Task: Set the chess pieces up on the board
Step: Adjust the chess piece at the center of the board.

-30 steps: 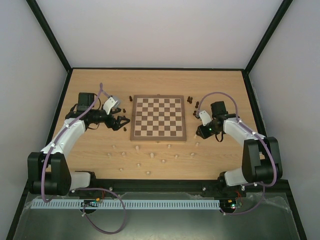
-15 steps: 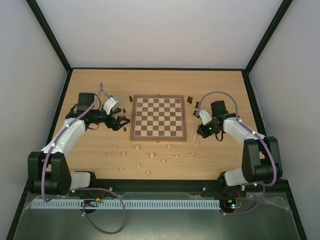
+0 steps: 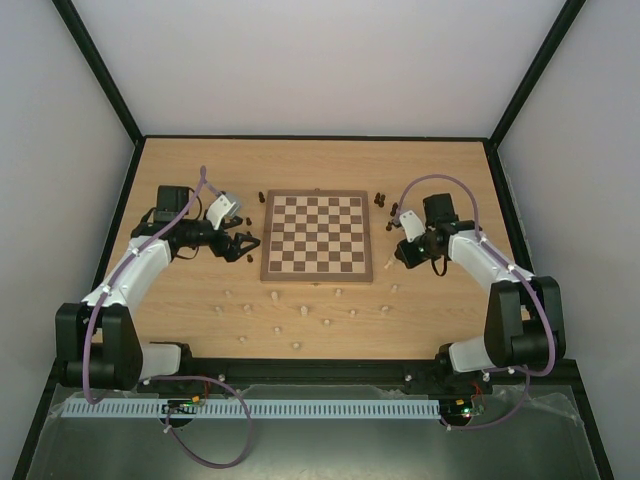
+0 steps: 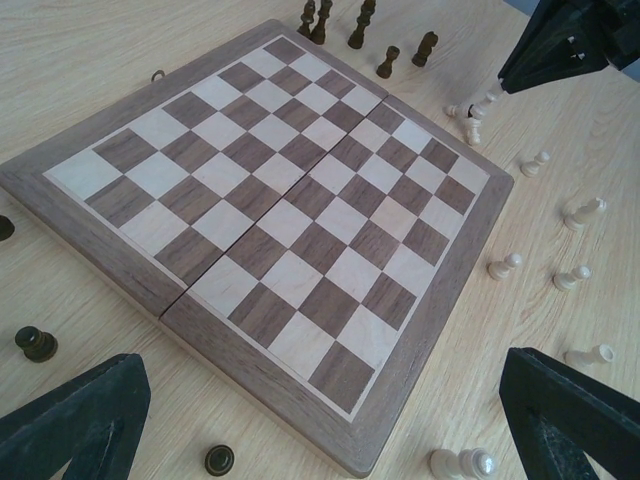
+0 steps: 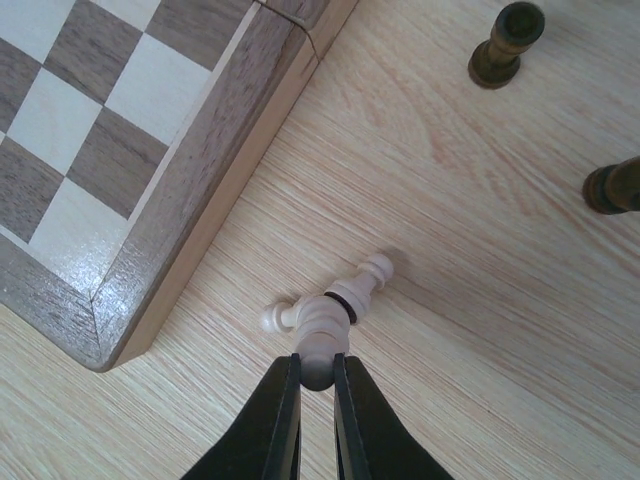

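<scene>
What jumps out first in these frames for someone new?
The board sits bare mid-table, with no piece on it. Pale pieces lie scattered on the tabletop in front of it, and dark pieces cluster off its far corners. The right tool is shut on one pale piece just off the board's near right corner, while the left tool hangs open by the left rim.

We see one dark piece (image 5: pixel 612 188) cut by the right edge, and the board (image 5: pixel 200 180) runs off top and left.
</scene>
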`<action>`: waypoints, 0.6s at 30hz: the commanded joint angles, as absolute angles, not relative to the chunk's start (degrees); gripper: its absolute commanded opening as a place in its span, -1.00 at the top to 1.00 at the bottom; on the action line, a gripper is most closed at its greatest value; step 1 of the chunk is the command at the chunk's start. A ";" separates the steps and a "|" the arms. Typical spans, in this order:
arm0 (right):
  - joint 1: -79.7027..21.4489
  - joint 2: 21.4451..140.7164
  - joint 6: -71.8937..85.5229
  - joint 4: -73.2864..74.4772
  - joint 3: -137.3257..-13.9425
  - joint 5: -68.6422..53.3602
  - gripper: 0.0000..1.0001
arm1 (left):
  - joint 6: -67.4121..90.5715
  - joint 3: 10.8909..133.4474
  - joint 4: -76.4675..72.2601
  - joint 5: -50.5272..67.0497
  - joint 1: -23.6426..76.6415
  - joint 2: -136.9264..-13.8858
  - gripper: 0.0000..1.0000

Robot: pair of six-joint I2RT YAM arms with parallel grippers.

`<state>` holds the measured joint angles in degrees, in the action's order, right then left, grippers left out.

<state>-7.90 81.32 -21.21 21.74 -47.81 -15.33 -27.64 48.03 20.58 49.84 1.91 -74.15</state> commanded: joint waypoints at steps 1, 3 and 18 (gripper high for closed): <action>-8.20 80.12 -21.36 25.51 -50.13 -14.70 0.81 | -29.11 48.17 21.31 52.04 1.67 -74.75 -0.98; -8.16 80.15 -21.36 25.85 -50.76 -14.72 0.81 | -29.22 48.11 21.44 52.05 1.72 -74.71 -0.98; -8.18 79.47 -22.61 30.82 -54.29 -20.27 0.81 | -29.95 48.44 22.04 52.61 1.80 -75.71 -0.98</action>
